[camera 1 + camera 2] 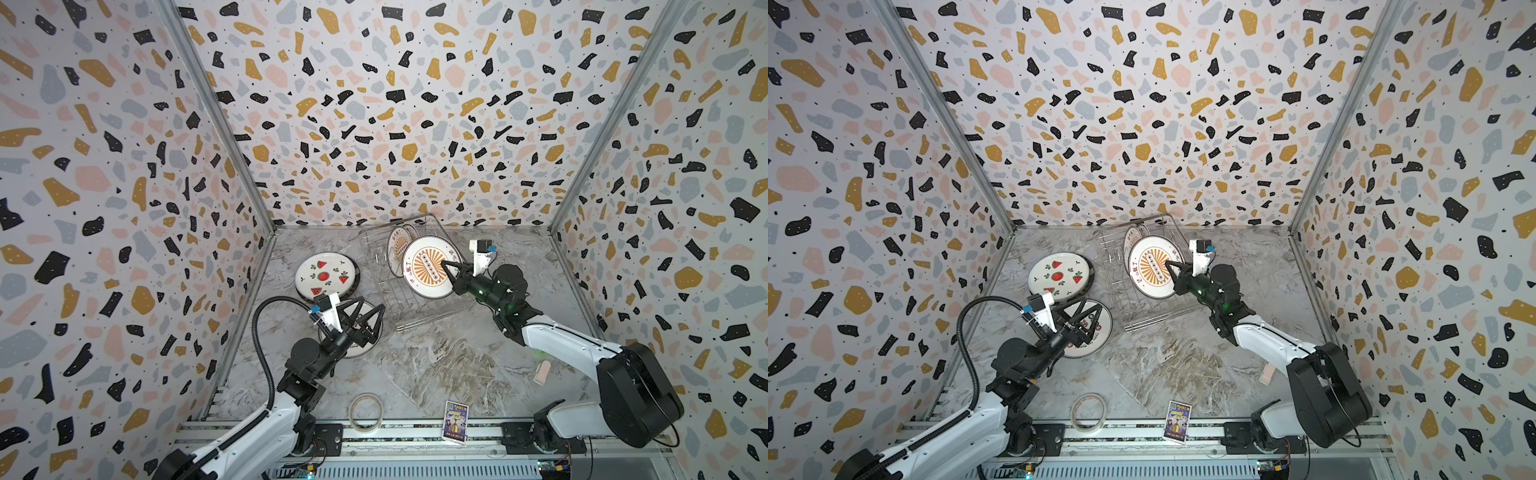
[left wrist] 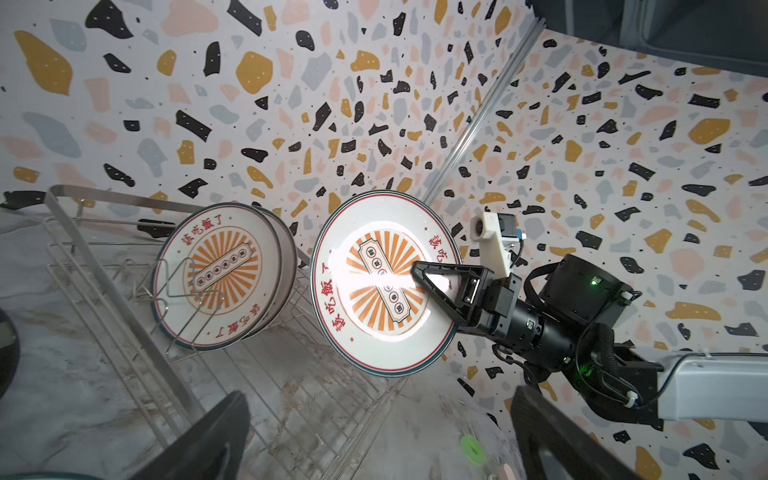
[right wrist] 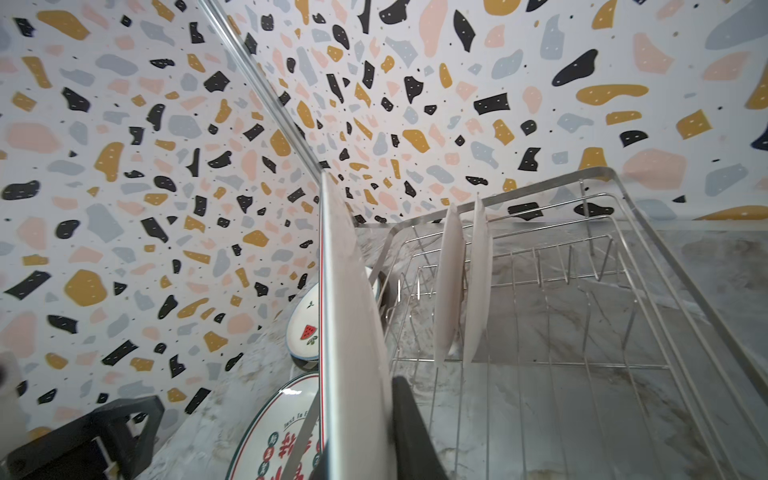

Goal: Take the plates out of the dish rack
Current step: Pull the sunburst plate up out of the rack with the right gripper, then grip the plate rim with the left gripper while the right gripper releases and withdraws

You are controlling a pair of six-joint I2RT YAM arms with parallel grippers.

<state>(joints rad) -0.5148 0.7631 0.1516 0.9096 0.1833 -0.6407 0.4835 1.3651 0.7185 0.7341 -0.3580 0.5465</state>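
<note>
My right gripper (image 1: pixel 446 266) (image 3: pixel 361 424) is shut on the rim of an orange sunburst plate (image 1: pixel 419 266) (image 1: pixel 1152 266) (image 2: pixel 374 291), held upright and clear above the silver wire dish rack (image 1: pixel 432 309) (image 1: pixel 1154 320) (image 3: pixel 623 291). Two more plates (image 1: pixel 399 245) (image 2: pixel 220 274) (image 3: pixel 451 282) stand on edge at the rack's far end. A watermelon plate (image 1: pixel 326 276) (image 1: pixel 1061 276) lies on the table left of the rack. My left gripper (image 1: pixel 371 305) (image 1: pixel 1090 307) (image 2: pixel 374 436) hangs open and empty over a plate with red characters (image 1: pixel 357 349) (image 1: pixel 1096 336).
A beige tape ring (image 1: pixel 365 411) and a small printed card (image 1: pixel 456 419) lie near the front rail. A pale pink object (image 1: pixel 542 372) lies beside the right arm. Terrazzo-patterned walls close the marble table on three sides.
</note>
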